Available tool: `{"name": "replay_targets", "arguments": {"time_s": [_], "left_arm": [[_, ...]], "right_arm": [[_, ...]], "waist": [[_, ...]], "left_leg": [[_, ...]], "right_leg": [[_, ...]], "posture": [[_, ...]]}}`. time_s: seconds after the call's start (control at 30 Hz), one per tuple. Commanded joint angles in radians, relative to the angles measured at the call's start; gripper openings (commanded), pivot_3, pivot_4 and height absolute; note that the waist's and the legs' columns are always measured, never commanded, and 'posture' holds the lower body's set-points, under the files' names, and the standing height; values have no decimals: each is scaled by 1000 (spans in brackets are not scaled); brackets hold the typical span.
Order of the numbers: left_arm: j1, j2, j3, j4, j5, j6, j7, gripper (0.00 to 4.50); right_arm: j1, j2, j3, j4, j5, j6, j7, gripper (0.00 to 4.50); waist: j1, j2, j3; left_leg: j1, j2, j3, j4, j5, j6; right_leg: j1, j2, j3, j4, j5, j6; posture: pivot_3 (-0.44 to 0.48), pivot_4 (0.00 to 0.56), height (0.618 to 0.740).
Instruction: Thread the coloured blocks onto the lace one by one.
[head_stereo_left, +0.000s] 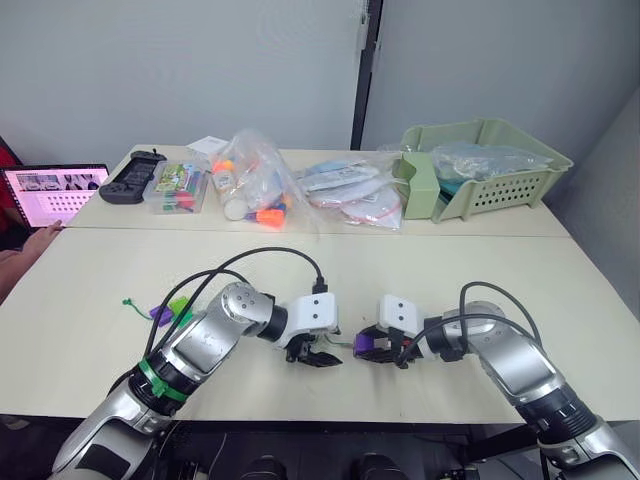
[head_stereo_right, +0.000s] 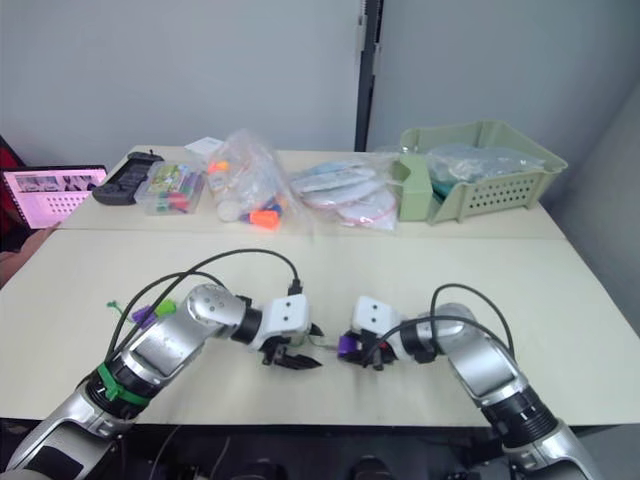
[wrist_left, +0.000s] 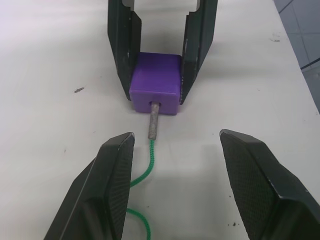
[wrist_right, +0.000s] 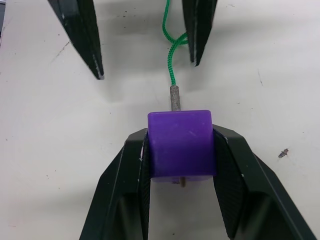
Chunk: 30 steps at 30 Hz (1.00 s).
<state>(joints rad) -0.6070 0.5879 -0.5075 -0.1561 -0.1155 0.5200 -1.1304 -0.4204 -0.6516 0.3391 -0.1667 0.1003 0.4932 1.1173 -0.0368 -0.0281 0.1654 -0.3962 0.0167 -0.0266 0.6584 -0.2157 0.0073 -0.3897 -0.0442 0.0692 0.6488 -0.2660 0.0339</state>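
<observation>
Right now the right gripper (wrist_right: 181, 150) pinches a purple block (wrist_right: 181, 142) between its two black fingers, low over the table (head_stereo_left: 450, 270) near the middle of its front edge. The lace (wrist_left: 145, 170) has its stiff pale tip (wrist_left: 153, 120) pushed into the block's hole, and the green cord trails back from it in loose curls on the tabletop. Facing it, the left gripper (wrist_left: 175, 165) is spread wide, its fingers on either side of the cord and touching nothing. Toward the table's left edge lie another purple block (head_stereo_left: 159, 314) and a lime green block (head_stereo_left: 179, 304), close together, with a small green end of cord (head_stereo_left: 128, 302) just beyond them.
</observation>
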Motion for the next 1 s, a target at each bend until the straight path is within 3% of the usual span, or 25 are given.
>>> {"name": "replay_targets", "arguments": {"time_s": [0.03,0.13,0.43,1.0], "left_arm": [[16,-25,5,70,22,-78,13,2880],[22,-36,3,100,36,-109,13,2880],[30,-53,15,142,48,-155,15,77],[13,-199,-20,114,90,-98,65,12]], "right_arm": [[25,-4,35,11,-10,25,0,1172],[29,-6,34,5,-8,28,-1,1172],[38,-8,34,-13,-4,40,-8,1172],[44,-1,37,-34,-1,64,-19,1172]], "waist": [[0,0,0],[-2,0,0],[-1,0,0],[1,0,0]], "left_leg": [[0,0,0,0,0,0],[0,0,0,0,0,0],[0,0,0,0,0,0],[-1,-1,0,0,0,0]], "right_leg": [[0,0,0,0,0,0],[0,0,0,0,0,0],[0,0,0,0,0,0],[0,-1,0,0,0,0]], "posture": [[0,150,740],[0,150,740],[0,150,740],[0,150,740]]}}
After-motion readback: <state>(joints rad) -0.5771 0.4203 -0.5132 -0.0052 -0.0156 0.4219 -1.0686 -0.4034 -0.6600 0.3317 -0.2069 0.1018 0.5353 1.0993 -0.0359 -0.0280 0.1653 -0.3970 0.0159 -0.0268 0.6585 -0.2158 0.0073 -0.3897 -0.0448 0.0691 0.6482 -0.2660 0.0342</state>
